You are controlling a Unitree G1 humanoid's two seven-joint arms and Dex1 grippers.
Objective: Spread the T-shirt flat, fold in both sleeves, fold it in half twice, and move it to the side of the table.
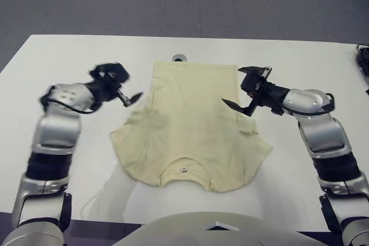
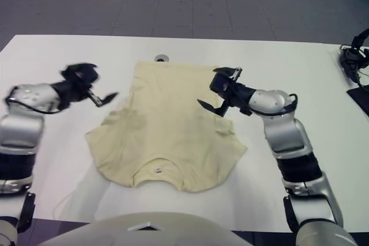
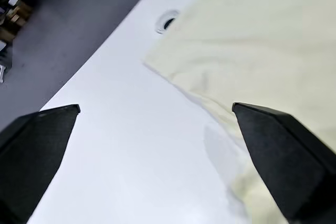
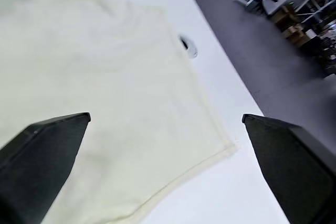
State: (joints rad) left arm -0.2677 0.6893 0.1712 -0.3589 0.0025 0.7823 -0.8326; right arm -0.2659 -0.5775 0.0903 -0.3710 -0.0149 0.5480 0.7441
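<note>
T-shirt (image 1: 190, 131) down on the white table (image 1: 69, 61), pale yellow, opened out front side up, collar at the robot's end and straight hem at the far end. Both short sleeves are fanned out to the sides, neither one folded in, and there's some light rumpling in the cloth near each of them. No folds in the body either, so it lies flat across the tabletop.

Left gripper (image 3: 156, 107) hovers just off the shirt's left edge, about level with the middle of the body, over bare table. Its jaws are spread wide with nothing between them, and one dark finger (image 1: 136, 95) points in at the cloth.

Right gripper (image 1: 231, 85) hangs over the shirt's right edge, the far half of it, jaws gaping apart and empty too. The lower finger is clear of the cloth.

Just past the shirt's hem, near its middle, sits a small round hole (image 1: 179, 57) in the tabletop, close to the cloth but apart from it. Well off to the shirt's right, at the table's edge, a clump of dark cables (image 2: 353, 56)
</note>
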